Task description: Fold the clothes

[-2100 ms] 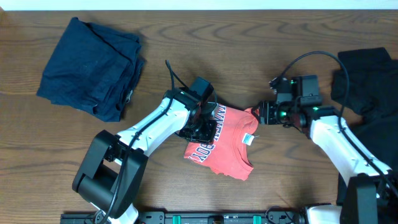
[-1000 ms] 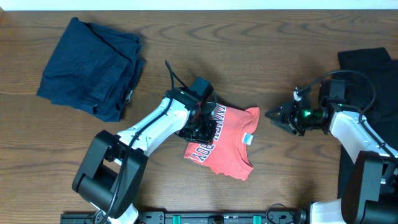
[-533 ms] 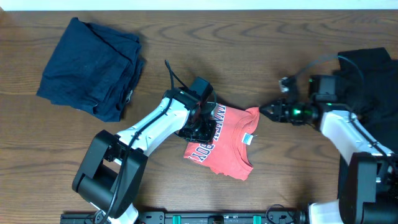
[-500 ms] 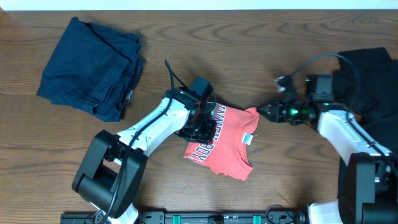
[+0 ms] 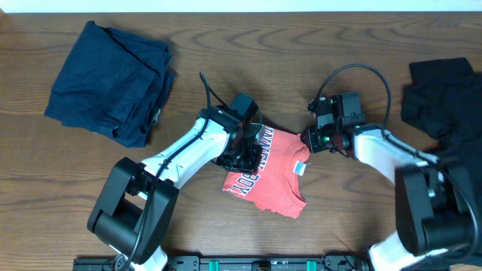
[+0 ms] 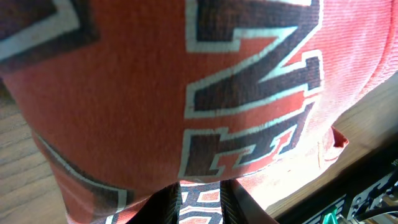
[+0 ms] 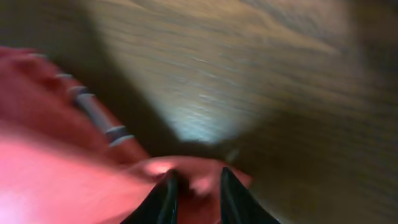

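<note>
The coral-red T-shirt (image 5: 275, 175) lies bunched at mid-table, white-edged navy block lettering along its left side and a small white neck label (image 5: 302, 168) showing. My left gripper (image 5: 242, 156) is shut on the shirt's left edge. In the left wrist view, lettered cloth (image 6: 124, 93) fills the frame and runs between that gripper's (image 6: 199, 200) two fingers. My right gripper (image 5: 307, 140) is at the shirt's upper right corner. The blurred right wrist view shows red cloth (image 7: 50, 174) between this gripper's part-open fingers.
A dark navy garment (image 5: 109, 79) lies folded at the back left. Black garments (image 5: 440, 98) are piled at the right edge, behind the right arm. Bare wooden table (image 5: 339, 218) surrounds the shirt.
The right arm has swung in from the right side to the shirt's upper right corner, and its jaws have narrowed around the cloth. The left arm and shirt have not moved.
</note>
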You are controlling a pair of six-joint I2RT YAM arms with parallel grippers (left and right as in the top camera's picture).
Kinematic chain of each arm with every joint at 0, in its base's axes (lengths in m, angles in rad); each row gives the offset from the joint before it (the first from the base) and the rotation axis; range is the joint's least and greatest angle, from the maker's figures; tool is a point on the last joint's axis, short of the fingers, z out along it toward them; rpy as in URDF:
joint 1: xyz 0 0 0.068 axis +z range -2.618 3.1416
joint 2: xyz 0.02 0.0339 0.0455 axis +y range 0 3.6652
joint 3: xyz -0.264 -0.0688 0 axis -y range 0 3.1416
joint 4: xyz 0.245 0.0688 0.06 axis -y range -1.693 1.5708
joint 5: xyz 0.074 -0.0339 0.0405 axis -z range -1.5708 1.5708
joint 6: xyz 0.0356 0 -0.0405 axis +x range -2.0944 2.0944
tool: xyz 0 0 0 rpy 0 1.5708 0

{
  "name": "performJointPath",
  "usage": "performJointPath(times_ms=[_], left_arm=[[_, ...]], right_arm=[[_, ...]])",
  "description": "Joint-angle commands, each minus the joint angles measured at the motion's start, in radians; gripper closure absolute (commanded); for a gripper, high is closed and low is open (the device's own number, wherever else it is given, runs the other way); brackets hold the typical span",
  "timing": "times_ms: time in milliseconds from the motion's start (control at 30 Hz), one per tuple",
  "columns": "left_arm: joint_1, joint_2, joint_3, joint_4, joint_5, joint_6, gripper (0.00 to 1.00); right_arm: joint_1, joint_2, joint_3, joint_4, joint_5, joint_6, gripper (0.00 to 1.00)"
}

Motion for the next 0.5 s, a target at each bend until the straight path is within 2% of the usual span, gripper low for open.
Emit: performJointPath(times_ms=[0, 100, 233, 300, 333, 467], left_arm=[[0.006, 0.010, -0.005, 0.001, -0.024, 0.013, 0.76], [0.006, 0.010, -0.005, 0.000, -0.024, 0.013, 0.76], [0.006, 0.010, -0.005, 0.001, -0.024, 0.013, 0.76], [0.006, 0.010, -0.005, 0.001, -0.024, 0.013, 0.76], [0.006, 0.010, -0.005, 0.001, -0.024, 0.013, 0.76], [0.006, 0.010, -0.005, 0.002, -0.024, 0.013, 0.76]], right_arm=[[-0.013, 0.089, 0.003, 0.017, 0.062, 0.063, 0.82], [-0.013, 0.106, 0.003, 0.008, 0.059, 0.077, 0.84], [-0.018, 0.050, 0.004, -0.031, -0.014, 0.044, 0.69], [-0.018, 0.012, 0.004, -0.062, -0.077, -0.004, 0.57], [-0.018, -0.016, 0.004, -0.089, -0.129, -0.029, 0.55], [-0.017, -0.061, 0.004, -0.161, -0.176, -0.031, 0.56]])
